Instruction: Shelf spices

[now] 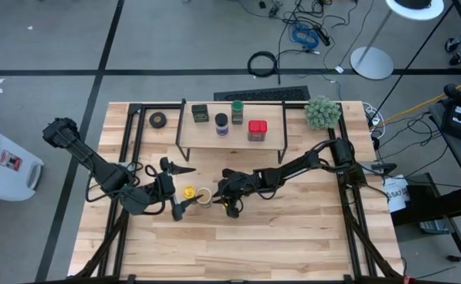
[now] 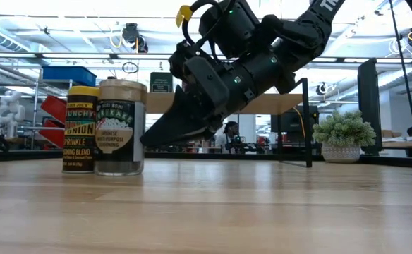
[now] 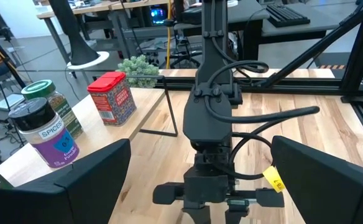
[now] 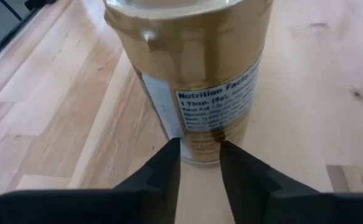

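Observation:
The tan-lidded jar (image 1: 204,196) and the yellow-lidded jar (image 1: 189,192) stand upright side by side on the table, in front of the shelf (image 1: 230,142). Both show in the low view, tan (image 2: 120,127) and yellow (image 2: 81,130). My right gripper (image 1: 221,194) lies low at the tan jar's right side (image 4: 200,74), its fingers a narrow gap apart. My left gripper (image 1: 181,189) is wide open just left of the yellow jar. On the shelf stand the dark boxy tin (image 1: 200,113), the green-lidded jar (image 1: 237,111), the black-lidded jar (image 1: 222,124) and the red square tin (image 1: 256,129). My right gripper's fingertips (image 4: 172,149) point slanting down from the table's right side at the tan-lidded jar's wall (image 4: 200,134), below its lid. I cannot tell whether they touch it. The jar stands upright on the table.
A black tape roll (image 1: 159,120) lies left of the shelf and a fuzzy green plant ball (image 1: 323,112) right of it. A keyboard (image 1: 262,95) lies behind the shelf. The near half of the table (image 1: 238,244) shows bare wood.

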### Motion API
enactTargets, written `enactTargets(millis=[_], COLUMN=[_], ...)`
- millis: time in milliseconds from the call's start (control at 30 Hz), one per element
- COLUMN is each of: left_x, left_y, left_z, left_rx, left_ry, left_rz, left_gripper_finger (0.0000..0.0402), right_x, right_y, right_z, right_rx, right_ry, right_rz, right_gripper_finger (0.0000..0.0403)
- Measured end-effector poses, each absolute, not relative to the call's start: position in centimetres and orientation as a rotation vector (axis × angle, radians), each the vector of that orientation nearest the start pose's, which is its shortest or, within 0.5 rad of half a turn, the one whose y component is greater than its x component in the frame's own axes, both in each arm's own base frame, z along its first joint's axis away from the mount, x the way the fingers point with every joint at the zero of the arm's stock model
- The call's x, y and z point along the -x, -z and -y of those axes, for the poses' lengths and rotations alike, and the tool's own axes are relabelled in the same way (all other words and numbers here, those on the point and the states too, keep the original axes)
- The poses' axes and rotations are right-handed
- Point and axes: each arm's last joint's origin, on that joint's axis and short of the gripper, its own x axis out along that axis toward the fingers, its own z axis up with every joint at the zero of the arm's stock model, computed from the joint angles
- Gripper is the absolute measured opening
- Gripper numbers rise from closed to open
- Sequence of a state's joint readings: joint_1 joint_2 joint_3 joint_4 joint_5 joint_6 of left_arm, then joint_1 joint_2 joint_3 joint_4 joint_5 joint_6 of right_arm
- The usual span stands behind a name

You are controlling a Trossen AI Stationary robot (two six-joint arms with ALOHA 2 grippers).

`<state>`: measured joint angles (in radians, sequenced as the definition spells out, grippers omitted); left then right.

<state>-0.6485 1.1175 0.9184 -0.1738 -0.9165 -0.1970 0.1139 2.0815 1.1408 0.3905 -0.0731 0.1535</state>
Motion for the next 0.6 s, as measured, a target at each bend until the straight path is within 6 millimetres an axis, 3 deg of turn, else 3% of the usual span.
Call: enactTargets(millis=[467, 600], left_x=[-20.19, -20.19], left_y=[-32.01, -32.01], left_z=[12.42, 12.43], left_rx=[-0.069, -0.069], left_ry=[-0.289, -0.289], left_rz=[-0.237, -0.237], left_gripper_finger=[0.0398, 0.0398], right_x=[-41.78, -41.59], right_y=[-11.48, -12.29], right_z=[-4.58, -4.26], right_rx=[-0.132, -0.133], right_ry=[-0.127, -0.116], right_rz=[-0.637, -0.641], right_gripper_finger=[0.0068, 0.0068])
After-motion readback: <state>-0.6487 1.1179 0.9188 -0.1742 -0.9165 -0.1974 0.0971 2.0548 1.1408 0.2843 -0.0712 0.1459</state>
